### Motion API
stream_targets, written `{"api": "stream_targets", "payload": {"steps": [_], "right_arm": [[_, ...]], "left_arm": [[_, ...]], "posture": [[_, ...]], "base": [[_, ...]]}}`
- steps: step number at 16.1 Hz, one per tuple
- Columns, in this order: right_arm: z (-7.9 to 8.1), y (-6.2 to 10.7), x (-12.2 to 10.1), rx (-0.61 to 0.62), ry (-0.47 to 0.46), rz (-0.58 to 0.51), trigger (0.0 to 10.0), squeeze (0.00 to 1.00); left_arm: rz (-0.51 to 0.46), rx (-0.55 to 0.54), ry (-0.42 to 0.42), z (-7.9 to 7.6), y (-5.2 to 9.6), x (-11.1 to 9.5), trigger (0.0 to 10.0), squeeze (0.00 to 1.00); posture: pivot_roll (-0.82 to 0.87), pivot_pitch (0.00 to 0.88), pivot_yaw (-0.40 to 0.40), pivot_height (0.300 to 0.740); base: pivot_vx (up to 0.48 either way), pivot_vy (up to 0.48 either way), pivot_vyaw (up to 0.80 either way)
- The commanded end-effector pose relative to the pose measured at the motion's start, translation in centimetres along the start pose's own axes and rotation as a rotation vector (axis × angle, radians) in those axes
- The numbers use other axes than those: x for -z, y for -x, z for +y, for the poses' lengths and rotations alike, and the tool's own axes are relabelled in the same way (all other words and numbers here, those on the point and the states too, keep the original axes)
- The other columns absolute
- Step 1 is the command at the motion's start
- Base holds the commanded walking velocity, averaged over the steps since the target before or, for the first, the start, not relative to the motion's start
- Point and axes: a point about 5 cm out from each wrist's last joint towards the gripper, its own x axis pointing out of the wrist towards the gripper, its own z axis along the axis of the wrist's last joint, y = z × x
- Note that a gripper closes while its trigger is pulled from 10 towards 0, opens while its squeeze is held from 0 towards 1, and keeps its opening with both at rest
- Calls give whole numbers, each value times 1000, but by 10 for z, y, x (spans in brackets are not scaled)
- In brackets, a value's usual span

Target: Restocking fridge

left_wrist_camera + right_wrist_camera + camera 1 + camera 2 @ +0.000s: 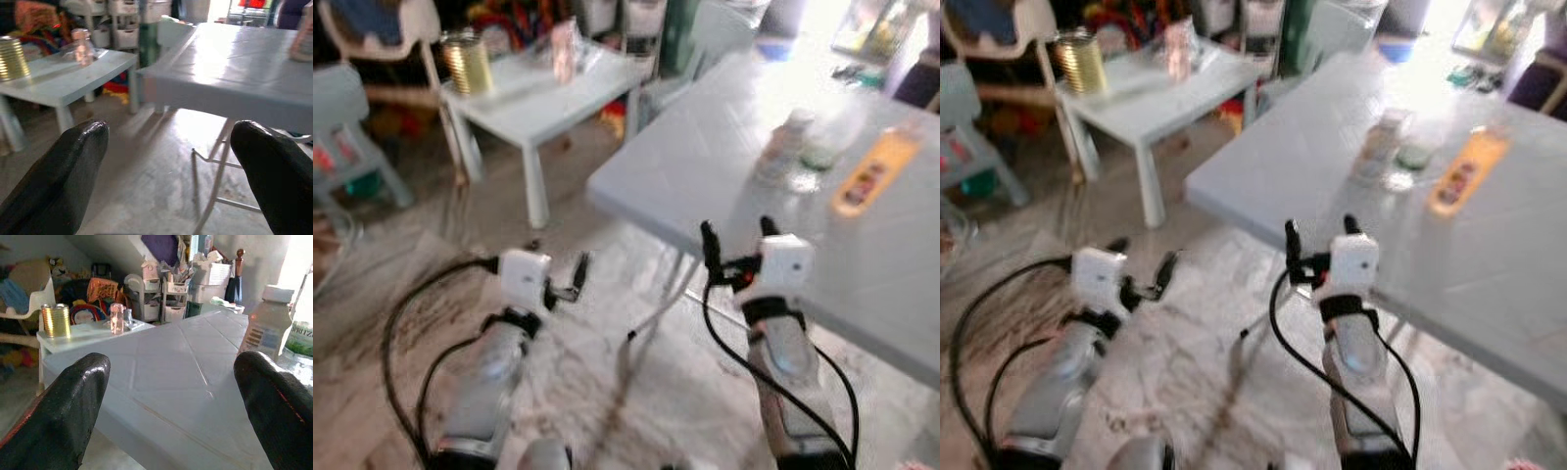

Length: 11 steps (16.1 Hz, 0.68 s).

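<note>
On the big grey folding table (705, 157) stand a white bottle (783, 147) and a clear green-labelled bottle (822, 149), with an orange flat pack (871, 174) lying to their right. My right gripper (737, 240) is open and empty at the table's near edge, short of the bottles. In the right wrist view the white bottle (271, 323) stands beyond the right finger (279, 406). My left gripper (558, 266) is open and empty above the floor, left of the table. Its wrist view looks between both fingers (73, 176) at the table's legs.
A low white table (548, 93) stands at the back left with a gold can (468, 61) and a pink glass jar (564, 49) on it. Behind it are a chair, toys and storage shelves. A pale blue stool (352, 147) is at the far left. The marbled floor lies between.
</note>
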Motion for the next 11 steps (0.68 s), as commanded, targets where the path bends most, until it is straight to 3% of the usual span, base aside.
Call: {"api": "stream_targets", "payload": {"steps": [1,3,5,9,11], "right_arm": [[-15,9,-1,72,7,10,10000,0],[-20,17,1,121,-46,27,10000,0],[-18,12,-1,120,-35,20,10000,0],[-17,9,-3,115,-27,16,10000,0],[-17,8,-3,107,-19,16,10000,0]], "left_arm": [[-20,14,8,-6,2,-2,10000,0],[-13,-13,1,2,3,-1,10000,0],[-28,1,27,3,-3,-6,10000,0],[-47,14,21,0,-8,-12,10000,0],[-44,13,20,1,-8,-12,10000,0]], "posture": [[78,48,-36,740],[68,44,-26,740],[58,40,-18,740],[57,40,-17,740],[57,40,-17,740]], "base": [[0,0,0],[0,0,0],[0,0,-400],[308,0,-786],[384,0,-206]]}}
